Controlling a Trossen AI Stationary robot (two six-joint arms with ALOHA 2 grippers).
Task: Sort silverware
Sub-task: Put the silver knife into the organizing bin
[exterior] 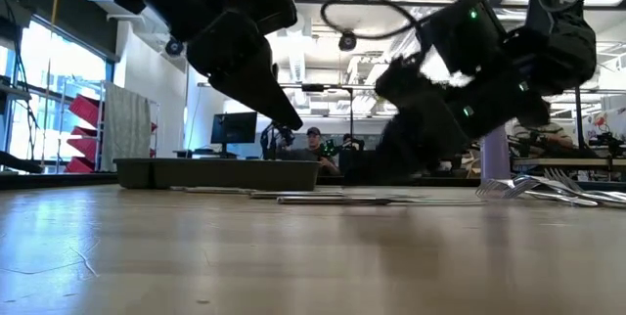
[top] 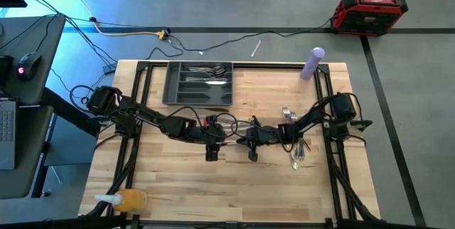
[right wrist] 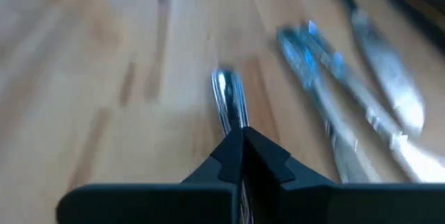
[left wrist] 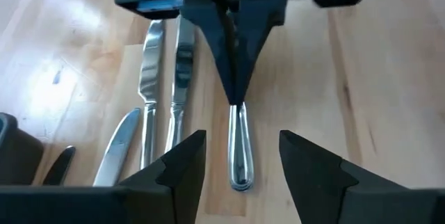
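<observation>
The wooden counter [top: 234, 186] is bare across its whole near half, leaving wide room there, apart from an orange-filled bottle [top: 124, 200] lying at the near left corner. At the far edge a dark grey tray [top: 199, 83] sits left of centre with a few pieces of silverware in its compartments, and a purple bottle [top: 313, 63] stands near the far right corner. Both arms reach in from the sides and meet at the middle of the counter.

A loose pile of silverware [top: 295, 144] lies right of centre, just beside the right arm.

The right gripper [left wrist: 235, 95] is clenched on one end of a slim silver handle [left wrist: 240, 147] lying flat on the wood. The left gripper [left wrist: 240, 161] faces it with its fingers [left wrist: 177, 165] spread apart, straddling the handle's rounded free end without touching it. Two knives [left wrist: 163, 85] lie just beside that handle, parallel to it.
</observation>
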